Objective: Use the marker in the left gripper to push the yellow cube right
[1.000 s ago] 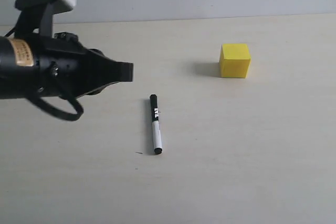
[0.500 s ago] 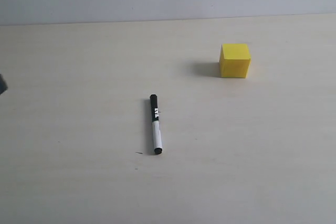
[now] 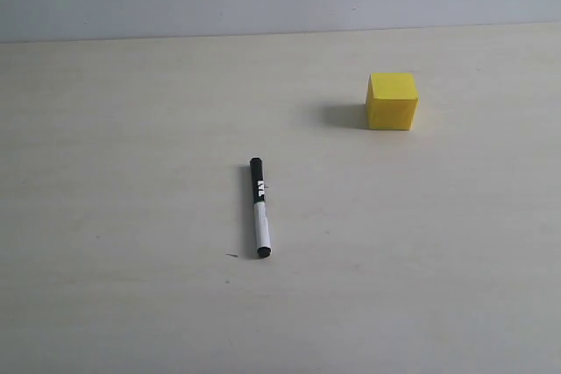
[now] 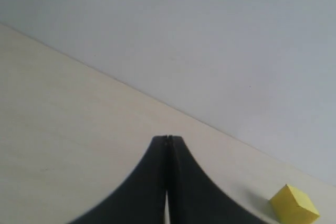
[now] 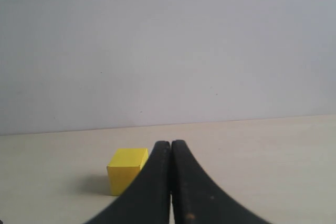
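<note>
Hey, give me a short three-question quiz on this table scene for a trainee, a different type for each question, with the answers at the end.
1. True or false: the slim black-and-white whiteboard marker is clamped in the black two-fingered left gripper.
2. Multiple choice: in the exterior view, the small matte yellow cube sits A) touching the marker, B) apart from it, farther back and to the right, C) beneath a gripper.
3. Fill in: the black right gripper has its jaws ____.
Key: 1 false, the marker lies loose on the pale table; 2 B; 3 shut.
</note>
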Tool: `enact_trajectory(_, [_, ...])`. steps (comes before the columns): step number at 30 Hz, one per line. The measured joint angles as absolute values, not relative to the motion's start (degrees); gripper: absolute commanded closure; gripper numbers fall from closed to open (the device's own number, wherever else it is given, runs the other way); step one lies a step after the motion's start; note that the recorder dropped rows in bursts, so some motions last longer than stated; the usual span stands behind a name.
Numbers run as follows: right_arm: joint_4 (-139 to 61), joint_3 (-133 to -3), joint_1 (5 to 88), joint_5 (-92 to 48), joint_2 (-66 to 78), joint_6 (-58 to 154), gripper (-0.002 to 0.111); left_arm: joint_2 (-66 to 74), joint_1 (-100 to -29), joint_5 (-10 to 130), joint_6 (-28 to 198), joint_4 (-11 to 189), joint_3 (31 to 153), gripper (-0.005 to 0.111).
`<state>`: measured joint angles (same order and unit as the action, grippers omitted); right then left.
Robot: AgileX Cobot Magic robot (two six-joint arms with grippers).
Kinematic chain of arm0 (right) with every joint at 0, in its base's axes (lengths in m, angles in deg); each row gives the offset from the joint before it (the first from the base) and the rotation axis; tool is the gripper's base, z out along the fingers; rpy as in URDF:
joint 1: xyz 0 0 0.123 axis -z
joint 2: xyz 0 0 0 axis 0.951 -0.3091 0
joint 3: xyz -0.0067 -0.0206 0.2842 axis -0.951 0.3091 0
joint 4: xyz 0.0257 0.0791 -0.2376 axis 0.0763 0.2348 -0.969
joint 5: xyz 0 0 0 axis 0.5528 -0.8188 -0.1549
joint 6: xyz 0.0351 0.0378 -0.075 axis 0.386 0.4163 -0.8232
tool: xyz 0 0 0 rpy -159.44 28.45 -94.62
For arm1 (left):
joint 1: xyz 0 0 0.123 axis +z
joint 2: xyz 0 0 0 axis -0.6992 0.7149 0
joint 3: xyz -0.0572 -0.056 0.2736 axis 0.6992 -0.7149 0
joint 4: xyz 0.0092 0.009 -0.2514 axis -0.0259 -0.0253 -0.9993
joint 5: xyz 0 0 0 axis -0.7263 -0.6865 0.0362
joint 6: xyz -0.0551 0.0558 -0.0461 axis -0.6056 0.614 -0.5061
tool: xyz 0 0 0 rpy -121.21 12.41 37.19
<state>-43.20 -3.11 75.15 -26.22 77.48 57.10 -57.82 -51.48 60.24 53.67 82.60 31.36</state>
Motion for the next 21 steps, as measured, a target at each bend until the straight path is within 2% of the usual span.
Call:
enact_trajectory(7, [-43.2, -3.1, 75.2, -26.2, 77.5, 57.1, 0.108, -62.1, -48.1, 64.1, 54.9, 82.6, 31.4, 0.107])
enact_trajectory(21, [-43.2, -3.1, 75.2, -26.2, 77.5, 57.1, 0.108, -62.7, -47.9, 67.1, 56.6, 82.6, 31.4, 0.107])
